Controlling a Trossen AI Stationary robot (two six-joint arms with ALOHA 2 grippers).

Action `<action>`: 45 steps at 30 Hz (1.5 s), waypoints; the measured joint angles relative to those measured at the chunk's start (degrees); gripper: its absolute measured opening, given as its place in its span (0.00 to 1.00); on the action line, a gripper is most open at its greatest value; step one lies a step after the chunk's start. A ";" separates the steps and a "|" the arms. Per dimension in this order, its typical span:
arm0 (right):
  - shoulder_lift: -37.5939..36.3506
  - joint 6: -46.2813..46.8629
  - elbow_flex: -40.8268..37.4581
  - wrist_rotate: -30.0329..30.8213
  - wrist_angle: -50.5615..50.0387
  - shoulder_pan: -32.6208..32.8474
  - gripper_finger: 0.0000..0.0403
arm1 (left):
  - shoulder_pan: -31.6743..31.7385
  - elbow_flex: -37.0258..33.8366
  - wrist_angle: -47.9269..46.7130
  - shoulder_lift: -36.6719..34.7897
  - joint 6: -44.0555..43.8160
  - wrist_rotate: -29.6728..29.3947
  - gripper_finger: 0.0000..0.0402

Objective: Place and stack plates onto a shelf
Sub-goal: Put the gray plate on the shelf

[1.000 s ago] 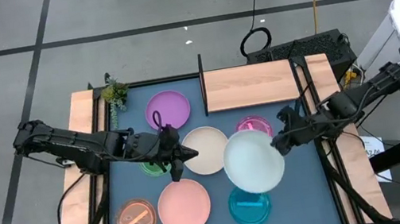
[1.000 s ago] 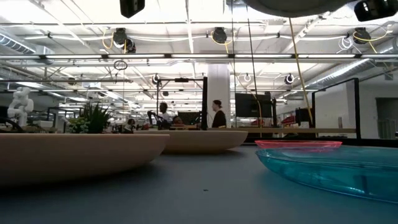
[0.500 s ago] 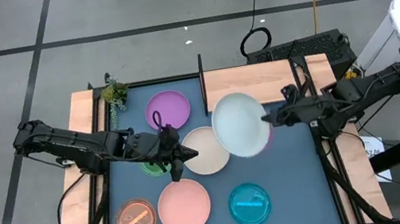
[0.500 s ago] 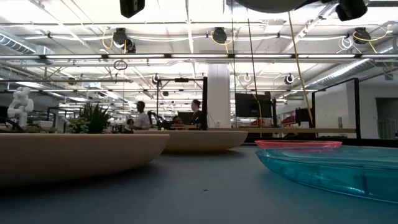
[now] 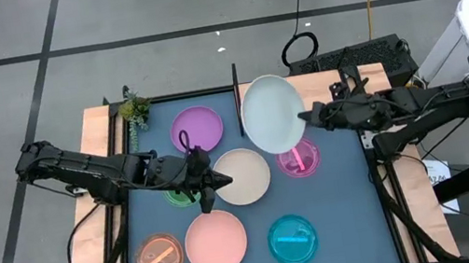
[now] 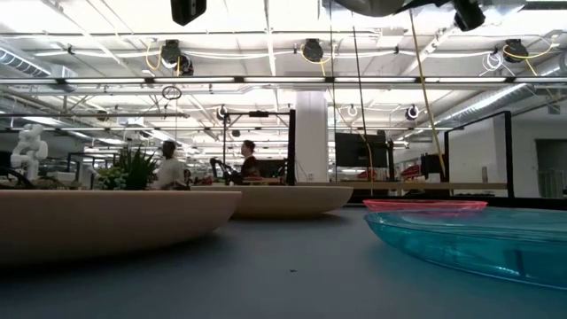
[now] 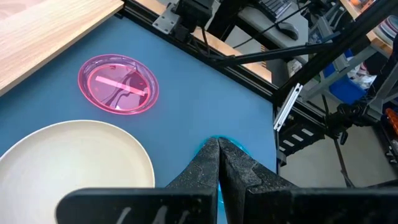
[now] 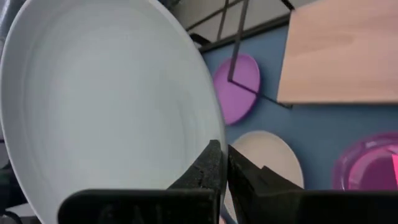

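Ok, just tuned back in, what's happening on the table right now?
The right gripper is shut on the rim of the pale mint plate, holding it in the air over the near end of the wooden shelf, beside its black upright panel. Nothing sits on the shelf yet. The left gripper is shut and empty, at the edge of the cream plate. The purple plate, pink plate and the magenta dish, cyan dish and orange dish lie on the blue mat.

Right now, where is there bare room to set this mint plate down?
The wooden shelf is bare right of the mint plate held by the right gripper. The mat is crowded: cream plate, magenta dish, cyan dish.
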 joint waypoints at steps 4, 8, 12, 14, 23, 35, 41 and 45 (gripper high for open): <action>0.01 -0.43 -0.01 0.20 -0.32 -2.24 0.00 | -0.02 0.00 0.00 0.00 0.07 0.00 0.01; 0.02 -0.23 -1.58 0.24 0.22 -4.49 0.01 | -0.02 0.00 -0.02 0.00 0.95 0.00 0.01; 0.02 2.24 -4.08 0.27 0.89 -6.60 0.01 | 0.00 0.00 -0.01 0.01 1.22 -0.01 0.01; 0.02 3.25 -5.98 0.25 2.82 -7.54 0.01 | -0.02 0.00 0.00 0.02 1.09 -0.38 0.01; 0.02 5.99 -15.26 -0.08 16.33 -9.46 0.01 | -0.02 0.00 -0.02 0.02 0.26 -0.57 0.01; 0.02 13.59 -22.57 2.54 20.17 -16.27 0.01 | 0.20 0.00 -0.07 0.02 -0.24 -1.46 0.01; 1.07 9.67 -22.58 2.55 20.23 -21.16 0.00 | 1.81 0.00 -0.12 0.02 0.82 -1.54 0.01; 2.60 8.35 -22.58 -0.50 20.24 -24.26 0.00 | 3.14 0.00 -0.11 0.02 1.49 -1.56 0.01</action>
